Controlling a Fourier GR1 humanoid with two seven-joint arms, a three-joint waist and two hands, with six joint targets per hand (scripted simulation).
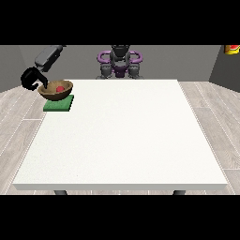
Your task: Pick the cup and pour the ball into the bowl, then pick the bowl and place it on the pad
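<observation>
One hand [32, 78] of mine shows, at the view's left, black and hooked round the left rim of the brown bowl [56, 90]. I hold the bowl just over the green pad [59, 104], which lies at the far left corner of the white bench [122, 136]; whether the bowl's underside touches the pad I cannot tell. A red ball [60, 88] sits inside the bowl. My grey forearm [48, 56] slants up from the hand toward the view's top. My other hand is out of sight, and I see no cup anywhere on the bench.
</observation>
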